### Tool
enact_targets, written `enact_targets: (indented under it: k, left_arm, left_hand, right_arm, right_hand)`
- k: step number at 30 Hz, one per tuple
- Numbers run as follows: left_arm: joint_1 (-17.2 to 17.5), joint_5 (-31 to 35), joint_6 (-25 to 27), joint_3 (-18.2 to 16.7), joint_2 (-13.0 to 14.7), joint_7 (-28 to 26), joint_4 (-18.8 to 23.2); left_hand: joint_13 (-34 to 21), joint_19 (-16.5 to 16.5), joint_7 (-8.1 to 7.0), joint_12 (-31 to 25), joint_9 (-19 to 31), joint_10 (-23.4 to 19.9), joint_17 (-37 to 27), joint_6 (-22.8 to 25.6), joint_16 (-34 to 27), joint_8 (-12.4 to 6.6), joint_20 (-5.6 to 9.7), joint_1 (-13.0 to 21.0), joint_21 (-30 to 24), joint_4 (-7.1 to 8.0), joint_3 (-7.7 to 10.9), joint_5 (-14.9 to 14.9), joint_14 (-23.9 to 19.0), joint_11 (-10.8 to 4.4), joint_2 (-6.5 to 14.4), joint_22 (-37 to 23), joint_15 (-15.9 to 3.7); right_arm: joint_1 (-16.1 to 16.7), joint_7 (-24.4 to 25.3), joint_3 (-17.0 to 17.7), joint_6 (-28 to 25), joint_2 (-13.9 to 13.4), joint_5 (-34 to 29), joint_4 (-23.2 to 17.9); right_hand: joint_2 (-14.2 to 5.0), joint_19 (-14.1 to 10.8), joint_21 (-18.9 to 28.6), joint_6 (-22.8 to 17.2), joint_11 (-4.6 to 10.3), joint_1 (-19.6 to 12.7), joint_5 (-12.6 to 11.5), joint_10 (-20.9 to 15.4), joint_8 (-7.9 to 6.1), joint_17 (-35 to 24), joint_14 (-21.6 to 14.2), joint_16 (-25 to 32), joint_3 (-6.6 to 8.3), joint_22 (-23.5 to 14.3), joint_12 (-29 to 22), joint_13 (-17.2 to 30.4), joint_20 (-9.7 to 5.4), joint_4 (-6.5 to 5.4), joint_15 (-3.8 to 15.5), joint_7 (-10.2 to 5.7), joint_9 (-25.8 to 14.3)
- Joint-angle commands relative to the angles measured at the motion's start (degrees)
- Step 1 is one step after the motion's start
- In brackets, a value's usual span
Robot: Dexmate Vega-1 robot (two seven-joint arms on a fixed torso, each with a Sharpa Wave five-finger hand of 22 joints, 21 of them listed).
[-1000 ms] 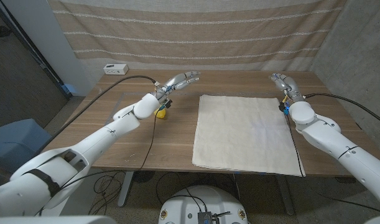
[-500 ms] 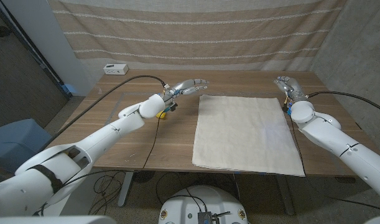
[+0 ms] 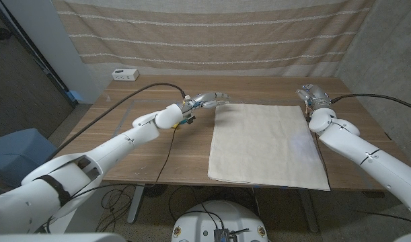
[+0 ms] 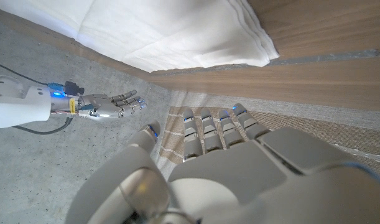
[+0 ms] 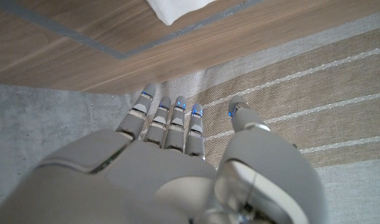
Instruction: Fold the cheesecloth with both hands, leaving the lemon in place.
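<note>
Head view: cheesecloth [image 3: 266, 144] lies between left hand [image 3: 210, 99] and right hand [image 3: 309, 93].

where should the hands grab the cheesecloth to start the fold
Probably at the two far corners of the cheesecloth: it lies flat, and the left hand and right hand are already open beside those corners. Each could come in from its own side and slide fingers under the loose stacked edge seen in the left wrist view. The lemon, partly hidden by the left arm, sits off the cloth.

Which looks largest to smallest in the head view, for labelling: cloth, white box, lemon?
1. Cream rectangular cheesecloth
2. Small white box at the table's far edge
3. Yellow lemon, mostly hidden by the left arm, so unsure
</note>
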State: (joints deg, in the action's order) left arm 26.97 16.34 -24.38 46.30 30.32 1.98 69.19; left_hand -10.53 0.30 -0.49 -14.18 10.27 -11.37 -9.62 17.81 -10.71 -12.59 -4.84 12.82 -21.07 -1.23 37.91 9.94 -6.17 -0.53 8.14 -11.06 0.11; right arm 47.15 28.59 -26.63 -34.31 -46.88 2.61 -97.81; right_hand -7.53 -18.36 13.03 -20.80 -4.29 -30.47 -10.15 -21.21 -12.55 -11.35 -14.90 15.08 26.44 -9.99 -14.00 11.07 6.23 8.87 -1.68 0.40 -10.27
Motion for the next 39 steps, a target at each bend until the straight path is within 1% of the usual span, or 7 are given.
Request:
enact_targets:
  k: [1,6,8,13,17,23,39]
  left_arm:
    - [-0.56,2.91,1.56,1.9,-0.15,0.73,-0.16]
    - [-0.82,3.77,2.09,2.48,-0.18,0.84,-0.22]
    - [-0.8,4.18,2.39,2.66,-0.09,0.77,0.05]
    - [-0.83,4.53,2.94,2.92,0.03,0.95,0.3]
    - [-0.84,4.87,3.03,2.99,0.2,0.66,0.4]
    - [-0.73,5.12,3.83,3.07,0.74,1.24,1.1]
    - [-0.97,5.49,4.71,3.3,1.33,2.16,1.39]
  left_hand:
    - [-0.24,0.15,0.28,-0.14,0.18,-0.41,-0.08,0.65,0.02,0.15,-0.46,-0.06,-0.12,0.05,-0.3,-0.03,-0.42,-0.03,-0.55,-0.2,-0.2]
    - [-0.25,0.16,0.26,-0.07,0.19,-0.66,-0.11,1.02,0.03,0.21,-0.63,-0.36,-0.08,0.17,-0.51,-0.02,-0.53,-0.27,-0.75,-0.2,-0.45]
    - [-0.25,0.13,0.24,-0.1,0.19,-0.84,-0.12,1.12,0.03,0.23,-0.66,-0.45,-0.05,0.21,-0.56,-0.02,-0.57,-0.27,-0.78,-0.2,-0.53]
    - [-0.26,0.17,0.38,-0.12,0.19,-1.26,-0.14,1.67,0.06,0.19,-0.75,-0.68,-0.03,0.32,-0.7,0.01,-0.61,-0.2,-0.88,-0.21,-0.56]
    - [-0.26,0.18,0.56,-0.16,0.19,-1.69,-0.14,2.25,0.08,0.13,-0.73,-0.86,0.01,0.4,-0.8,0.03,-0.69,-0.1,-0.93,-0.21,-0.55]
    - [-0.27,0.44,0.97,-0.45,0.19,-3.26,-0.14,3.55,-0.02,0.04,-0.96,-1.28,-0.01,0.62,-1.0,0.1,-1.28,-0.13,-1.03,-0.22,-0.71]
    - [-0.31,2.21,2.49,-1.28,0.16,-7.96,-0.09,7.27,-0.42,-0.14,-2.36,-2.21,-0.4,1.04,-1.33,0.28,-4.23,0.92,-1.19,-0.2,-0.71]
  right_arm:
    - [-5.09,-0.47,-7.29,-8.74,1.28,-7.41,2.87]
    - [-6.75,-0.69,-9.9,-12.33,2.16,-10.37,4.31]
    - [-7.37,-0.42,-11.03,-13.9,2.59,-11.81,4.86]
    - [-8.81,-1.2,-13.36,-15.95,3.16,-14.17,6.33]
    - [-10.34,-2.31,-15.16,-17.12,3.98,-15.55,8.41]
    - [-12.94,-5.15,-17.98,-18.14,5.22,-16.82,12.25]
    - [-16.14,-8.55,-21.04,-18.53,7.38,-17.76,17.71]
  right_hand:
    - [1.12,-0.7,-0.02,-0.81,-0.11,-0.11,0.03,-1.4,-0.1,-0.21,-0.39,0.03,-0.71,-0.27,-0.58,0.2,-0.19,-0.02,1.15,0.02,-0.33]
    - [1.65,-0.19,-0.41,-1.48,0.3,-0.61,-0.3,-2.19,0.01,-0.31,-0.72,-0.08,-1.16,-0.26,-0.93,0.44,-0.59,0.22,2.44,-0.25,-0.39]
    - [1.96,1.07,-0.99,-1.87,0.88,-1.01,-0.55,-2.52,0.11,-0.49,-0.7,-0.21,-1.5,-0.26,-1.21,0.72,-0.65,0.3,3.14,-0.74,-0.44]
    - [2.75,0.86,-0.99,-3.76,1.24,-2.01,-1.02,-3.32,-0.31,-0.71,-1.29,-0.17,-1.91,-0.27,-1.81,1.11,-0.66,0.7,4.15,-1.35,-0.53]
    - [3.16,0.77,-0.98,-4.32,1.28,-2.23,-1.17,-3.17,-0.42,-0.81,-1.21,-0.26,-2.16,-0.28,-1.86,1.24,-0.76,0.75,4.38,-1.55,-0.56]
    - [3.37,1.29,-1.26,-3.43,1.57,-3.46,-1.85,0.36,0.36,-1.25,1.03,-1.27,-2.65,-0.31,-0.86,1.63,-0.77,0.58,4.25,-1.85,-0.69]
    - [2.95,1.35,-1.29,-4.24,1.73,-3.69,-2.05,0.41,0.24,-1.59,1.1,-1.24,-2.96,-0.32,-0.95,1.71,-0.84,0.11,4.15,-1.67,-0.75]
